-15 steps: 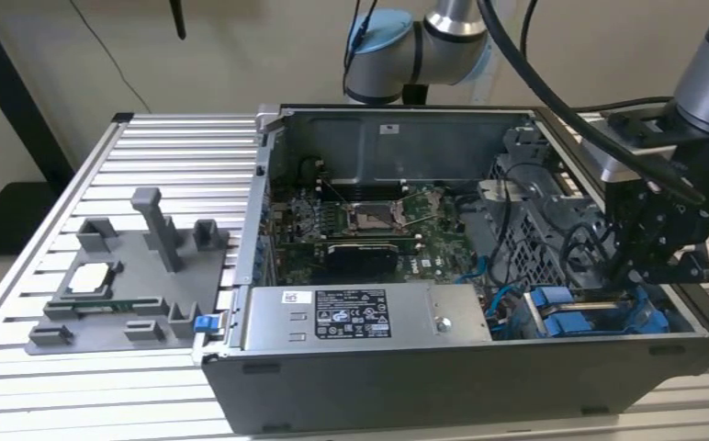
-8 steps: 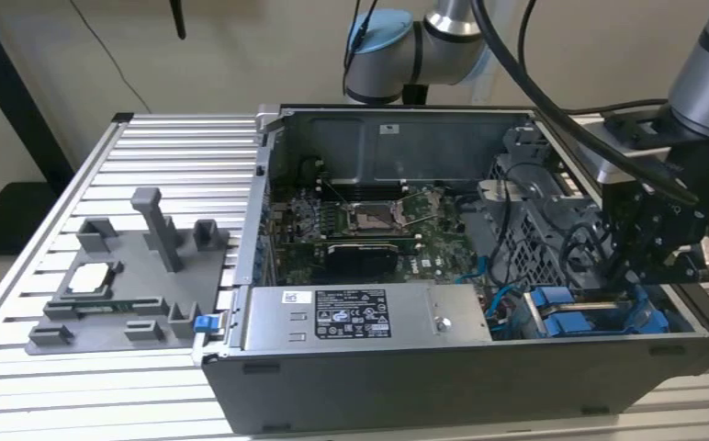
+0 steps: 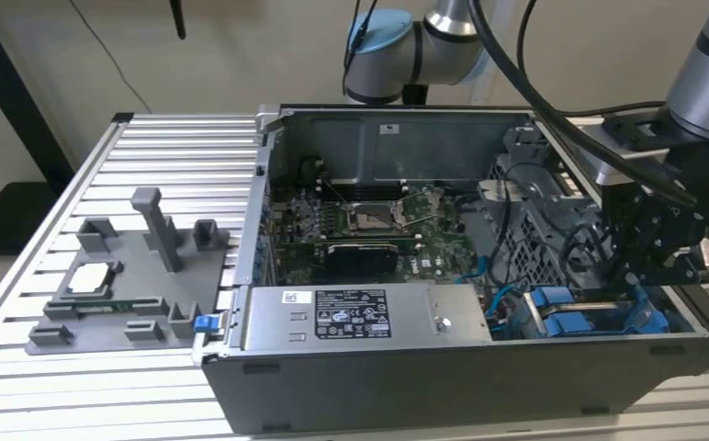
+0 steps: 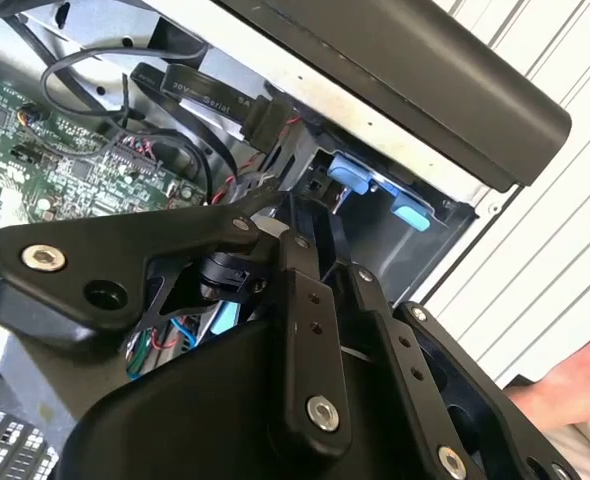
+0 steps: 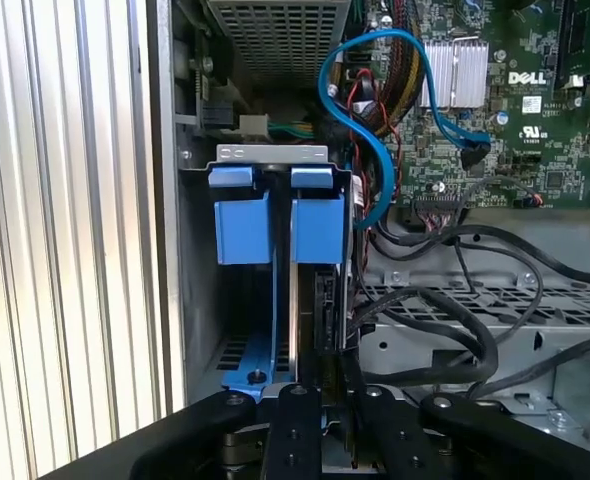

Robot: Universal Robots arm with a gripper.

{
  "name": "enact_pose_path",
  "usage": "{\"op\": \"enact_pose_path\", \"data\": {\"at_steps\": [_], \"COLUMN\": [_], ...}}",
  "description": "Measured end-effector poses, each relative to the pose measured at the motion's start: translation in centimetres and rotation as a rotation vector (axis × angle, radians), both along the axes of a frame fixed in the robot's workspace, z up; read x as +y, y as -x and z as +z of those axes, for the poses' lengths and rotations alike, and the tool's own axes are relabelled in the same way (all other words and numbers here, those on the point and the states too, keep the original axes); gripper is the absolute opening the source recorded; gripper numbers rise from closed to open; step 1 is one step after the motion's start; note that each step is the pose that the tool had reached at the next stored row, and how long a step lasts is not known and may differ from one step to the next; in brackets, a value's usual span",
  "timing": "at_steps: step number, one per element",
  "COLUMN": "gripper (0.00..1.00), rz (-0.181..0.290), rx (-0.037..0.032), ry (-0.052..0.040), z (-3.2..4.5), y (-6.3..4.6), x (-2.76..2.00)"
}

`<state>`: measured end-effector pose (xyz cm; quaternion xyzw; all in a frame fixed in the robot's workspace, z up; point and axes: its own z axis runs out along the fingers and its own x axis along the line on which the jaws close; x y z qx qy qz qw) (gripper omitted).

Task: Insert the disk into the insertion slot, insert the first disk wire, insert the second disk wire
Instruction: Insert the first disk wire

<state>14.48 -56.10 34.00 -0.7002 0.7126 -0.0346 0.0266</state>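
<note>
The gripper (image 3: 634,292) hangs low inside the open computer case (image 3: 453,386), at the corner toward the exterior view's right, just over the disk (image 5: 322,285). The disk stands on edge in the slot (image 5: 272,153), beside a 2nd blue carrier (image 5: 243,225). It looks most of the way home, though I cannot tell whether it is fully seated. The jaws are clenched.

To seat the disk well, I would judge that the push should run straight along the slot's line, with the carrier kept square so neither side binds. The blue cable (image 5: 375,140) and the black wires (image 5: 445,330) lie close beside the disk — they want keeping clear of its edge. A person's hand (image 4: 575,385) rests outside the case.
</note>
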Motion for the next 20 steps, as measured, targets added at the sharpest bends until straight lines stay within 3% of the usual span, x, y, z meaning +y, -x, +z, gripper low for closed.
{"op": "enact_pose_path", "data": {"at_steps": [20], "gripper": [0.0], "rz": [0.005], "rx": [0.0], "ry": [-0.0003], "z": [-0.07], "y": [0.15], "x": [0.3]}}
